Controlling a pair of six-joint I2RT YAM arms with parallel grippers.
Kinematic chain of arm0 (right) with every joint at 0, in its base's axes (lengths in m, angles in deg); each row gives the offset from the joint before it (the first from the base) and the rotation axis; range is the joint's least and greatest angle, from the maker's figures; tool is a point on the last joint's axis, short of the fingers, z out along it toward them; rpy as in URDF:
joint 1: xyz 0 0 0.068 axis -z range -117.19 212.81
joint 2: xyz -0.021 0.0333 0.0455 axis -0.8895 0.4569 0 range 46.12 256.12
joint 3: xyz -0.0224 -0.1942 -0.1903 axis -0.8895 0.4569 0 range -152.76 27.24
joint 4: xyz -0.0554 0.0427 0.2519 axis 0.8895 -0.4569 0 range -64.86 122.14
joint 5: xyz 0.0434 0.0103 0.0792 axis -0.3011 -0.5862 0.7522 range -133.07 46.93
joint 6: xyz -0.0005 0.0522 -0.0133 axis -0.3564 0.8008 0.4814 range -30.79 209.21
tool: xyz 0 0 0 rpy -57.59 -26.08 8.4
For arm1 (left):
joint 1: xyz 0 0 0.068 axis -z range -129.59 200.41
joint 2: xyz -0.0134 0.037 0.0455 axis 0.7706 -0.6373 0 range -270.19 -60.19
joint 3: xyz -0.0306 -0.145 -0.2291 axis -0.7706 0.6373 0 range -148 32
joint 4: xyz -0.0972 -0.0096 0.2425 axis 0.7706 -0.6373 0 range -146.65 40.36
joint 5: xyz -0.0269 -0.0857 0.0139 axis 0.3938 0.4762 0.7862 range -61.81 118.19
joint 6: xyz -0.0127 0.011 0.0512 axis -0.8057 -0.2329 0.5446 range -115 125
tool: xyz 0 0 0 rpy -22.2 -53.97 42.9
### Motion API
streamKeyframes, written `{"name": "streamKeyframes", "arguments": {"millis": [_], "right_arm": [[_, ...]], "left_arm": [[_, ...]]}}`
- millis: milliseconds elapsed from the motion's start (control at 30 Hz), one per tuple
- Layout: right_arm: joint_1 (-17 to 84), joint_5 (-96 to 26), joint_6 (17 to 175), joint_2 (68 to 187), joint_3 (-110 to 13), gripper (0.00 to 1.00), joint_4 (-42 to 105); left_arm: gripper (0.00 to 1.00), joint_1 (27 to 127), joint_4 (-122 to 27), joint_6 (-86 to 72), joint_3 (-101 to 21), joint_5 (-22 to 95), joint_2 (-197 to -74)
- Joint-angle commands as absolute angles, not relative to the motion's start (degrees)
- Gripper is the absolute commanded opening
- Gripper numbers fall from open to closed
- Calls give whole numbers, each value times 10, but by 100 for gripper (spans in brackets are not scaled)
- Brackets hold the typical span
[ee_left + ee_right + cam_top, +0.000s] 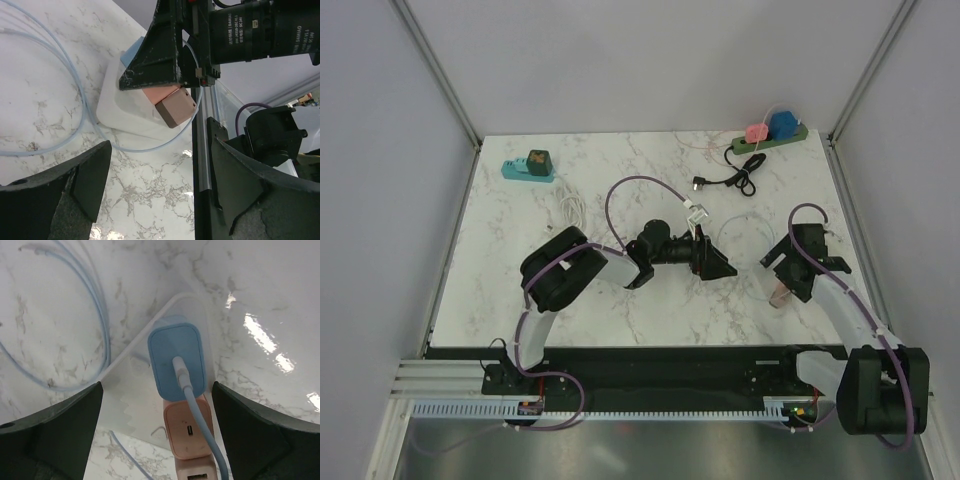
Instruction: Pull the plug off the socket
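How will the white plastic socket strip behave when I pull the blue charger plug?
It likely lifts or slides: the white plastic socket strip looks light and lies on glossy marble. The blue charger plug looks smooth and may slip.

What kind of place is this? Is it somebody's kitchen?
Probably not: it looks like a robot test booth. A left arm and right arm are bolted by a marble-look table, plain white walls box it in, and a power strip holds plugs.

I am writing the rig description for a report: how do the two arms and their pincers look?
Both the left arm and right arm have black joint housings joined by pale grey links, with a thin purple cable looping along each. The pincer fingers are matte black scuffed wedges.
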State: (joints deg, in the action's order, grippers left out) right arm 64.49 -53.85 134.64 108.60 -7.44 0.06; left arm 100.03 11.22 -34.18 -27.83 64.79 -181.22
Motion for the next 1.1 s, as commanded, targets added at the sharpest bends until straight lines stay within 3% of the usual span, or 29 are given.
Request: {"name": "streamKeyframes", "arguments": {"millis": [0, 200, 600, 833, 1067], "right_arm": [[584, -498, 1352, 1091, -68, 98, 1], [503, -479, 1315, 1113, -89, 98, 23], [500, -570, 1223, 1048, -170, 98, -62], [537, -631, 1204, 1038, -213, 98, -103], [604, -545, 1176, 1074, -223, 98, -116]], "left_arm": [[88, 1002, 103, -332, -296, 670, -1795], [86, 1008, 68, -328, -311, 671, -1808], [80, 1030, -36, -264, -340, 629, -1800], [79, 1038, -115, -237, -389, 604, -1816], [74, 1037, -163, -244, -439, 619, -1842]]}}
